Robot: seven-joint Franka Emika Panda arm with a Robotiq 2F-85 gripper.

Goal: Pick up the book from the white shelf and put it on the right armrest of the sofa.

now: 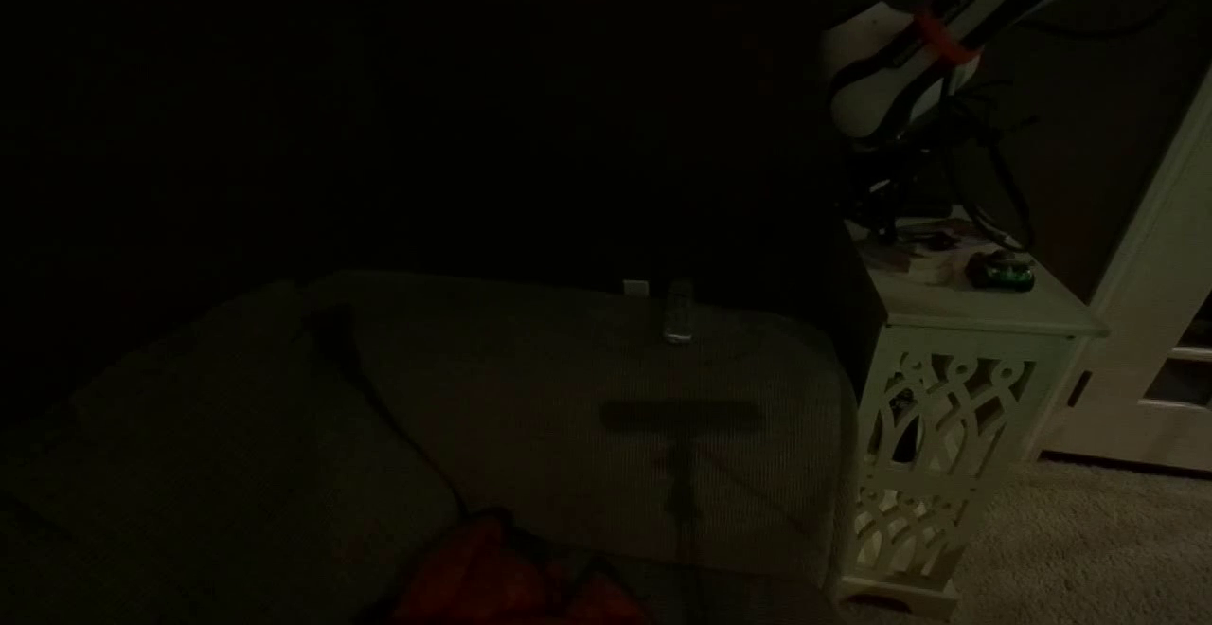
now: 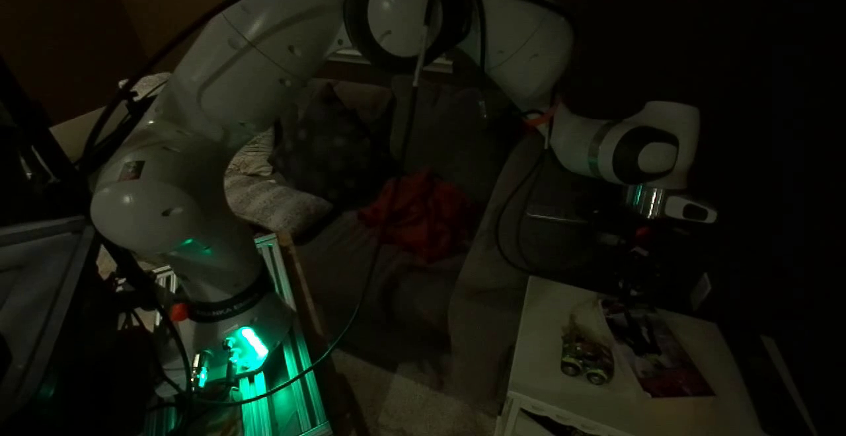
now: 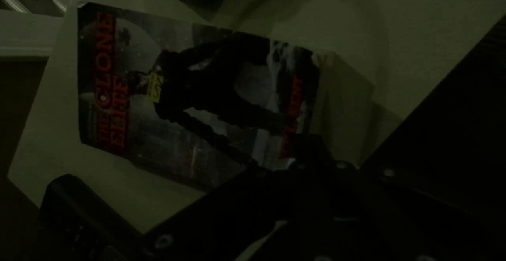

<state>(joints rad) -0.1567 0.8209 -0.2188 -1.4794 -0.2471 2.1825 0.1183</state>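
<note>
while the book point(image 3: 197, 91) lies flat on the white table point(image 2: 538, 357), your likeliest trouble is the first bite. your claw point(image 3: 187, 168) stands above it with its fingers nearly shut, most likely holding something thin; one fingertip overlaps the book's edge in the wrist view, and you can't tell whether it touches. come down off-line and that finger may press on the cover, or pinch only some pages, so the book flops open and slips. the dark hides depth, so the tips could also jam into the table. swing wide and you might knock the toy car point(image 2: 587, 359), just left of the book in an exterior view. farther left, the sofa armrest point(image 2: 482, 297) may be too soft or rounded to keep a book set down off-balance. you can read "the clone elite" in red at left in the wrist view, and what looks like "kent" at right; the scrawl on the yellow sticker point(image 3: 155, 87) is illegible. on the arm's base point(image 2: 228, 307), "franka" shows.
</note>
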